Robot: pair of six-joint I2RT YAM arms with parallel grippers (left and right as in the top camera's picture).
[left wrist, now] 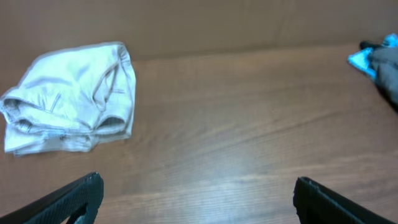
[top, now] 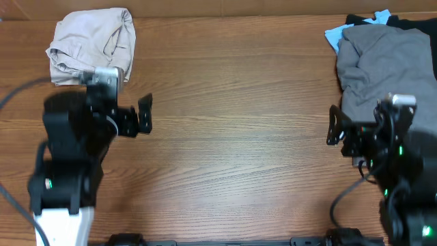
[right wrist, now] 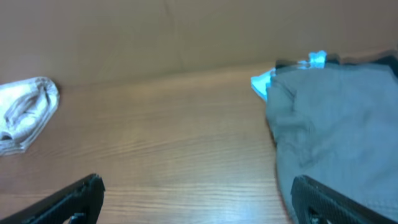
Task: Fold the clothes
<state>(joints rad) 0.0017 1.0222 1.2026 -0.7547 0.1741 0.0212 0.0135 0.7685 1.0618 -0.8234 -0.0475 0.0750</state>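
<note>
Jaws open: right beside grey shorts [top: 386, 61], left near beige garment [top: 92, 44].

Soft, even light with faint shadows — both wrist views slightly blurred.

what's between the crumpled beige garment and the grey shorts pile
Nothing but bare wooden table between the beige garment and the grey shorts, plain in the overhead view.

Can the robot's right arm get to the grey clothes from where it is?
Probably yes. The right gripper is open and empty, and the grey garment lies close beside it with nothing on top of it. Nothing stands between them, so a short move should do.
</note>
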